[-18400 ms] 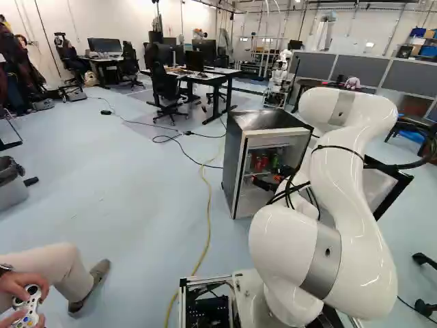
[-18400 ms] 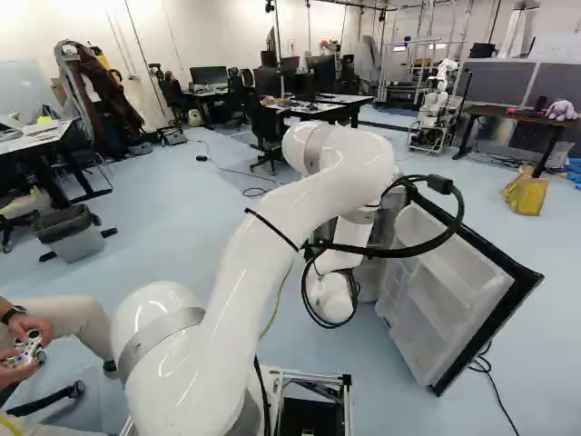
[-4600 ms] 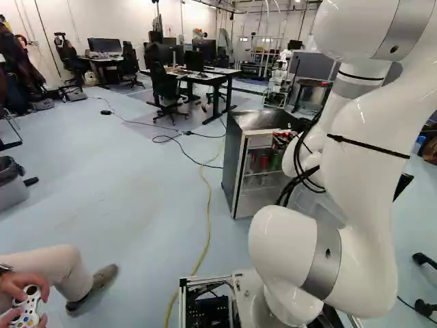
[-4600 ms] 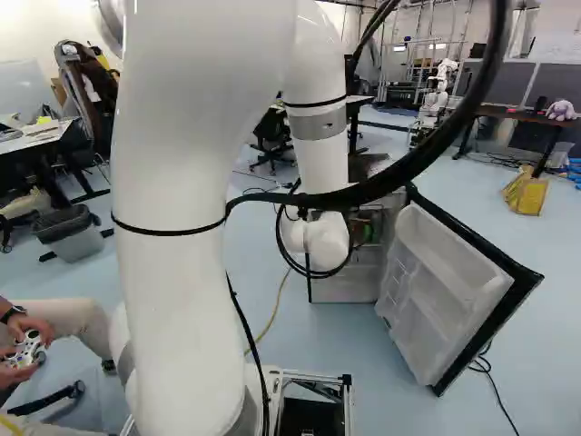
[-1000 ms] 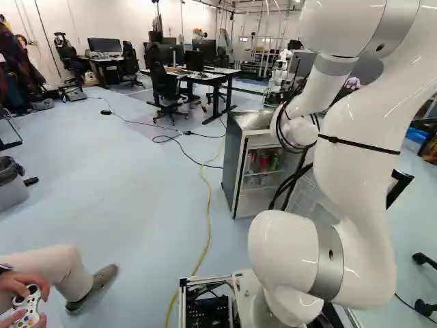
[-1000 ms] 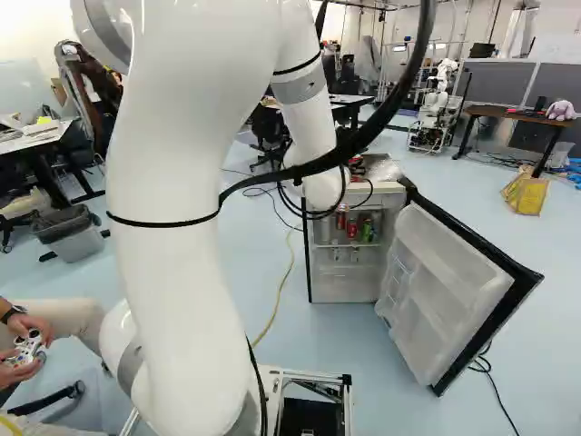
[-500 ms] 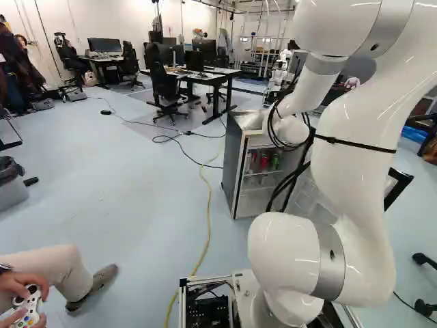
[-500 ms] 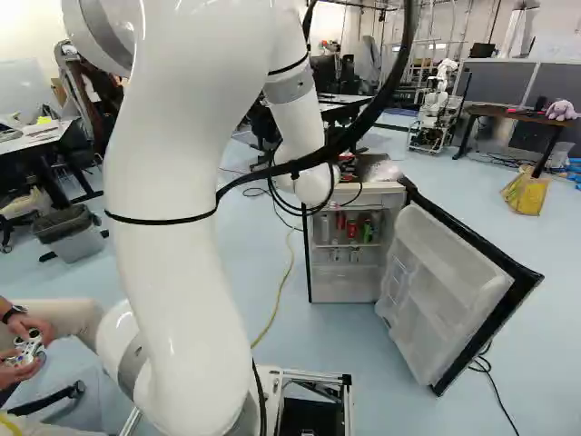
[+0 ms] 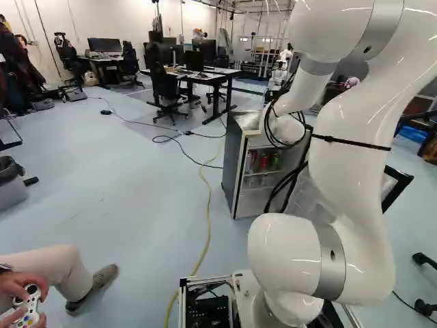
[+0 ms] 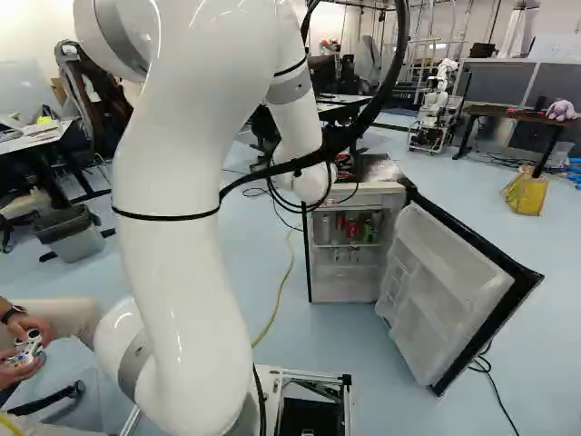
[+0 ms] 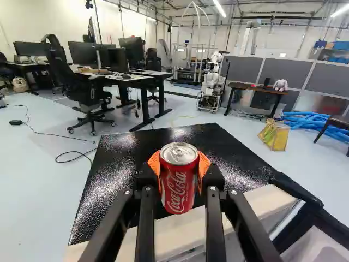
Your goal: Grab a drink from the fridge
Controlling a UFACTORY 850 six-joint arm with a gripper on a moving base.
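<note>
Wrist view: end effector (image 10: 346, 167) clasps can (image 11: 178, 177); fridge (image 11: 122, 164) below

Monitors (image 11: 83, 53) stand on a desk (image 11: 125, 78) beside an office chair (image 11: 84, 90), and a yellow bag (image 11: 279, 138) sits near blue tubes (image 11: 308, 121).

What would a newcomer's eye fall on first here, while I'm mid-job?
Probably the bright red can in the wrist view, held upright between the orange pads of the gripper, with the black top of the fridge beyond it. Next, the big white arm, left of the middle in the right base view, and to its right the fridge door, standing wide open.
</note>
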